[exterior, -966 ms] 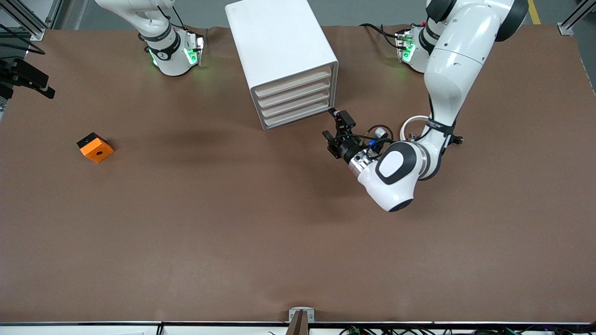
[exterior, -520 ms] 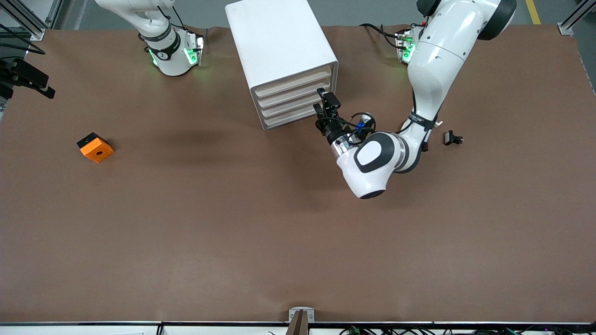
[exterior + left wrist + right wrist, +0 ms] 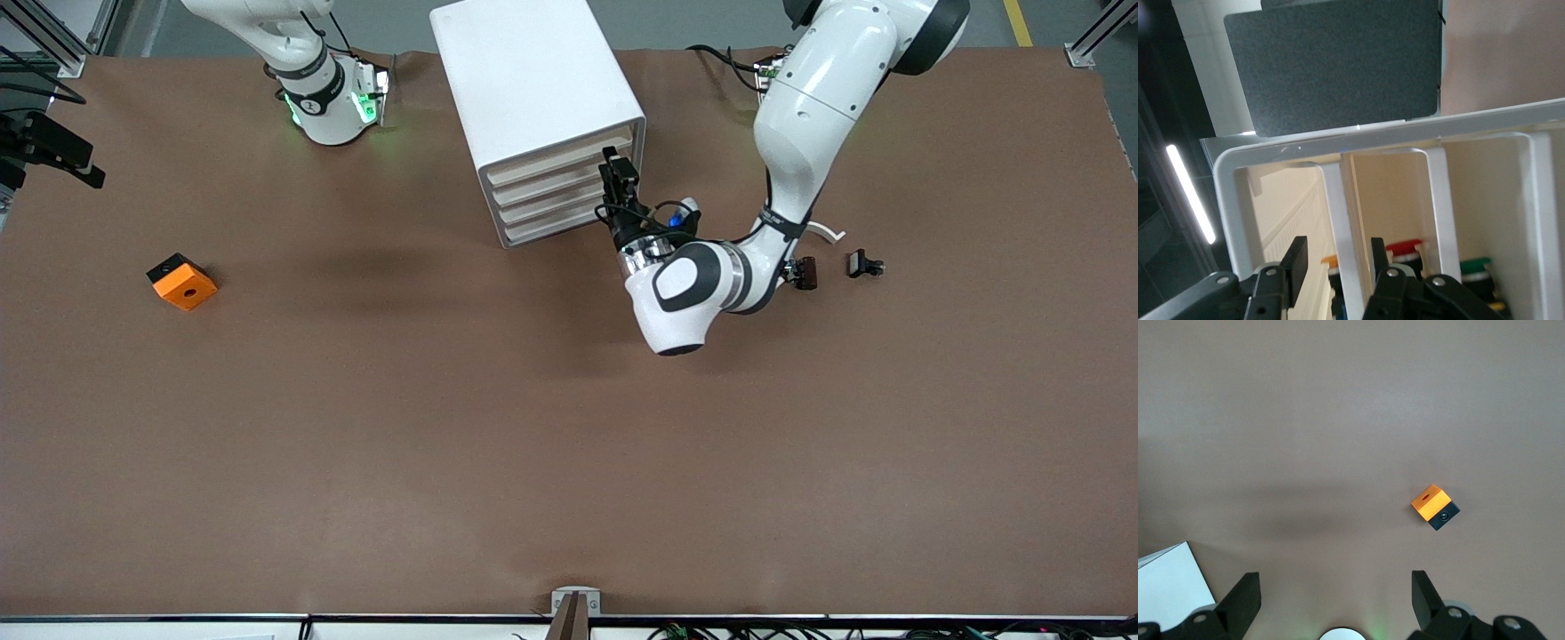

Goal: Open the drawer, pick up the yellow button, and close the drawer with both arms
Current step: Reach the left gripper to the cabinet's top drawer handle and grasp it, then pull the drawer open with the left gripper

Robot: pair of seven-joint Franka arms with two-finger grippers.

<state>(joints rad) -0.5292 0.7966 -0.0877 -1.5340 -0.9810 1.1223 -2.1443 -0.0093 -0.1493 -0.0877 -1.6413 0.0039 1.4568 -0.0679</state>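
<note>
The white cabinet stands at the back middle, its four drawers shut. The top drawer is flush with the rest. My left gripper is at the drawer fronts, at the end toward the left arm. In the left wrist view it is open, its fingers straddling a white front strip without closing on it. A small orange-capped button shows inside, between the fingers. My right gripper is open and empty, waiting high over the table near its base.
An orange block with a hole lies toward the right arm's end, also in the right wrist view. Small dark parts and a white arc lie under the left arm. Red and green caps show in lower drawers.
My left gripper has moved from over the table beside the cabinet to the upper drawer fronts. The left arm no longer covers the small dark parts. The right arm has not moved.
</note>
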